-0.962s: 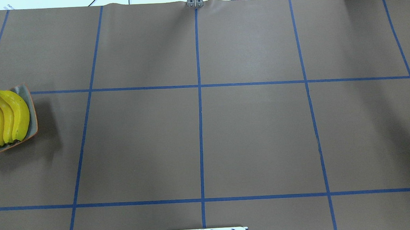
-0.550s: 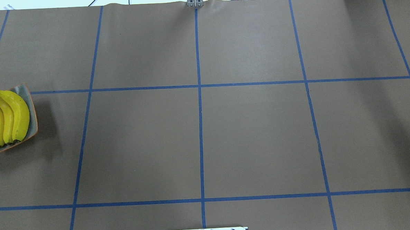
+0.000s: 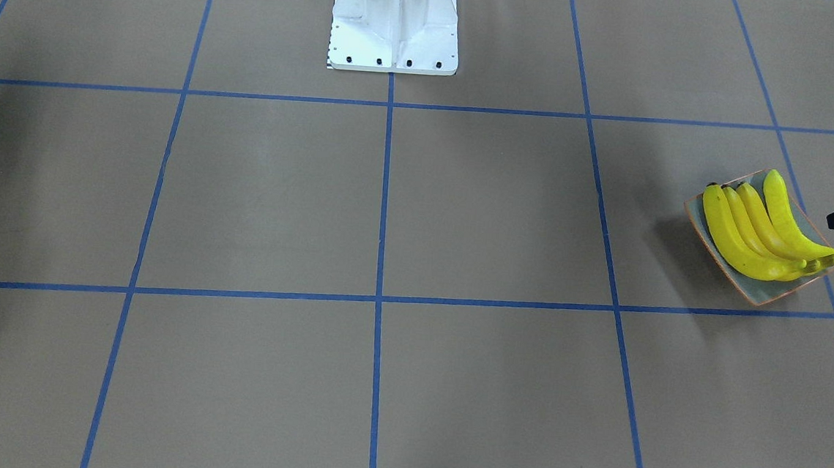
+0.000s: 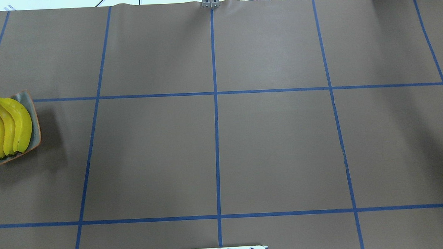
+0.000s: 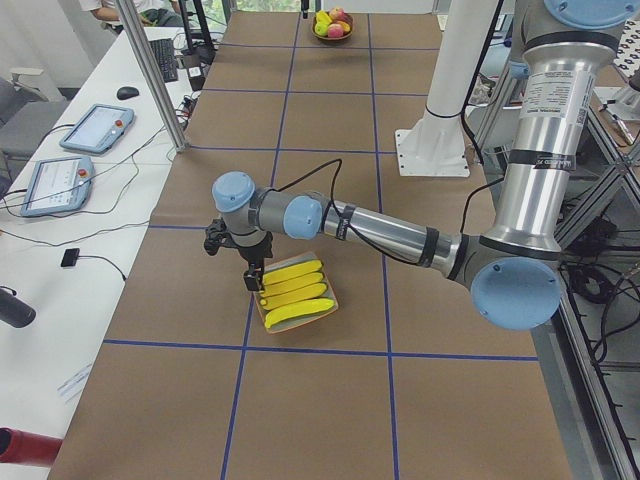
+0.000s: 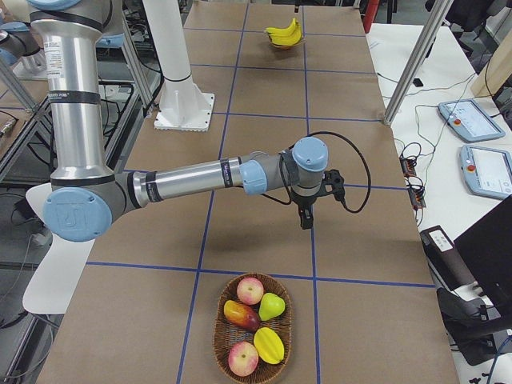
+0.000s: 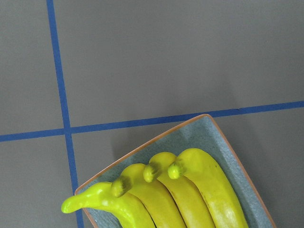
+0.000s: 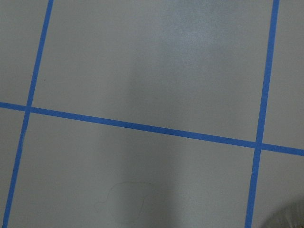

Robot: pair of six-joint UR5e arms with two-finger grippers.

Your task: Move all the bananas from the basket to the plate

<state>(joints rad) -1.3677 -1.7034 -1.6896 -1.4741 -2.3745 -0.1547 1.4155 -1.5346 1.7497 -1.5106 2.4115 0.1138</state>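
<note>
Four yellow bananas (image 3: 755, 232) lie side by side on the grey-green plate (image 3: 769, 294) at the table's left end. They also show in the overhead view (image 4: 8, 122), on the plate (image 4: 35, 127). The left wrist view shows their stem ends (image 7: 190, 190) and a plate corner (image 7: 213, 135). My left gripper (image 5: 254, 278) points down just beside the plate's outer end; I cannot tell whether it is open. My right gripper (image 6: 304, 218) hangs over bare table short of the wicker basket (image 6: 218, 336); I cannot tell its state. No banana shows in the basket.
The basket holds apples and other fruit (image 6: 250, 290) at the table's right end. The white robot base (image 3: 395, 19) stands at the middle of the near edge. Blue tape lines (image 4: 215, 121) grid the brown table. Tablets (image 6: 468, 120) lie on a side bench.
The black part of the left arm at the overhead view's left edge has moved out of view. The bananas and plate have not moved.
</note>
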